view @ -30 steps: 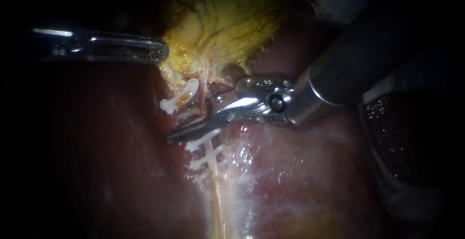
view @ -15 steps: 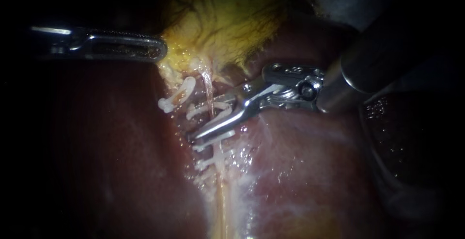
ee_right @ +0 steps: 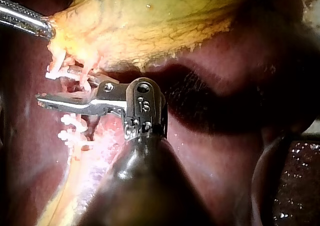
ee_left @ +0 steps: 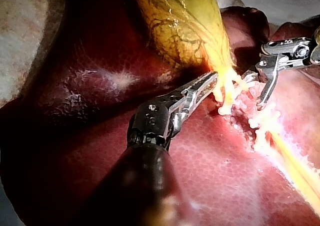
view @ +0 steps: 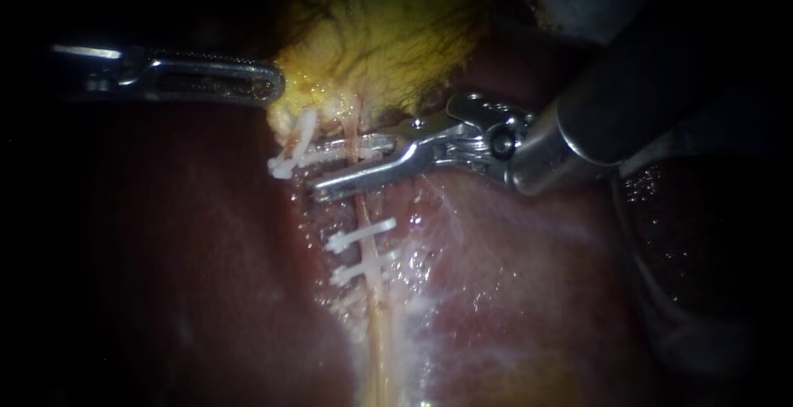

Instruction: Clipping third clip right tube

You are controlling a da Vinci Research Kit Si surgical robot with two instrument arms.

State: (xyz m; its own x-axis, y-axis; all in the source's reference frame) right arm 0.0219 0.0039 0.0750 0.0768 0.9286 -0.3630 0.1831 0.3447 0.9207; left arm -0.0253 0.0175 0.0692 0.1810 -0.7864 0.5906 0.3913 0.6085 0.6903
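**Right tube (view: 365, 209) sits between the parted jaws of the right instrument (view: 322, 169)**

Endoscope view: the tube runs lengthwise from the gallbladder (view: 380, 35) down over the liver (view: 512, 275), with two white clips (view: 361, 234) across it. The right instrument lies crosswise to it, just on the gallbladder side of those clips. A white strip, probably the new clip, lies along its upper jaw. The left instrument (view: 277, 87) has its jaws closed on the gallbladder's edge, off to one side.

Left wrist view: the left instrument (ee_left: 212, 80) pinches the gallbladder's narrow end, and the right instrument gapes just beyond.

Right wrist view: the gap between the jaws is plain. The tube is hard to pick out there. To my eye, closing needs the jaws kept square across it.
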